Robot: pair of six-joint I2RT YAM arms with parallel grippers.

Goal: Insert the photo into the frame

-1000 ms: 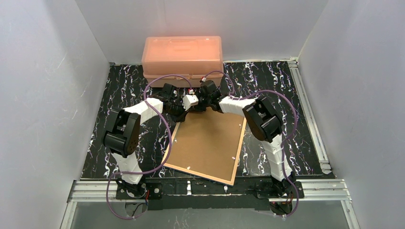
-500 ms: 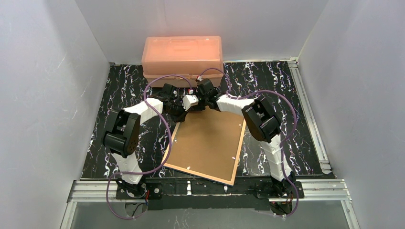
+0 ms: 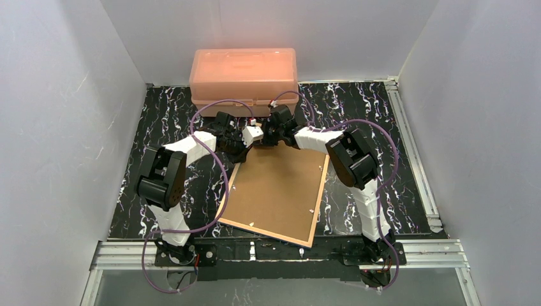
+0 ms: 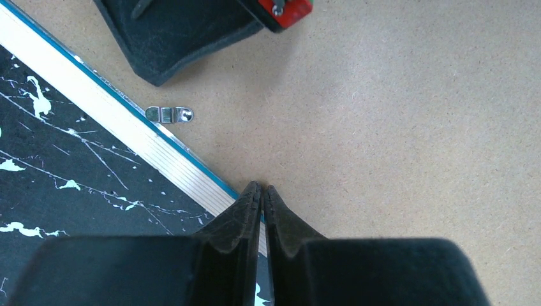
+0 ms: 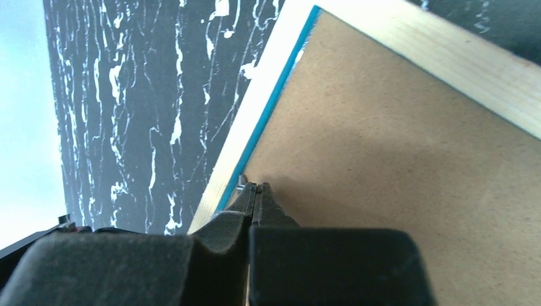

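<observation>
Shows the frame (image 3: 275,191) face down on the desk (image 3: 166,115), just nearside of the salmon-pink box (image 3: 243,70). Finds left end effector (image 4: 262,191) and right end effector (image 5: 256,188) pinched shut at the frame's left edge, near its far corner. Looks light, stiff, thin; probably best gripped by the wooden rim (image 4: 127,122), minding the metal tab (image 4: 169,114). No photo visible.

Bright, even light floods the top view, leaving only faint shadows on the worktop (image 3: 357,108). Both wrist views hold the frame (image 4: 395,127) sharp, while the left claw (image 4: 262,187) and right claw (image 5: 256,186) blur at 6 o'clock. Glare whitens the right view at 9 o'clock.
</observation>
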